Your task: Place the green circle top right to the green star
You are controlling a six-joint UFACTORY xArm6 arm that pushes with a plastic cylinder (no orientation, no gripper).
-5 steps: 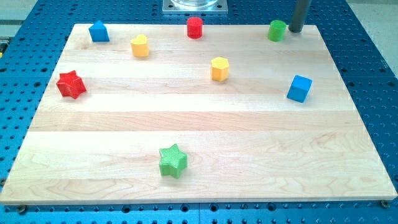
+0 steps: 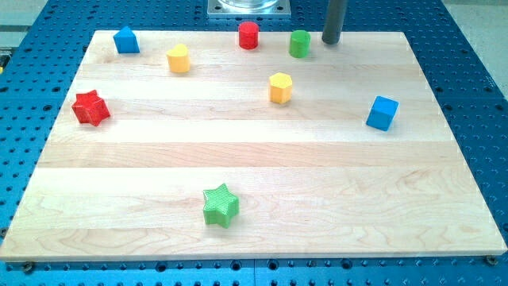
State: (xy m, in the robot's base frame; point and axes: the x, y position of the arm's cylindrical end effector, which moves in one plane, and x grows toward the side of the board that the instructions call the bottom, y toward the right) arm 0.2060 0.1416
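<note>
The green circle (image 2: 299,44) is a small green cylinder near the board's top edge, just right of the red cylinder (image 2: 249,35). My tip (image 2: 330,41) is a short way to the circle's right, with a small gap between them. The green star (image 2: 220,205) lies far down the board, near the bottom edge and left of centre.
A yellow hexagon block (image 2: 280,87) sits below the green circle. A blue cube (image 2: 382,113) is at the right. A yellow block (image 2: 178,59), a blue block (image 2: 125,40) and a red star (image 2: 90,107) are at the left. The wooden board (image 2: 254,151) lies on a blue perforated table.
My tip has moved left along the top edge. The green circle has slid left with it, closer to the red cylinder.
</note>
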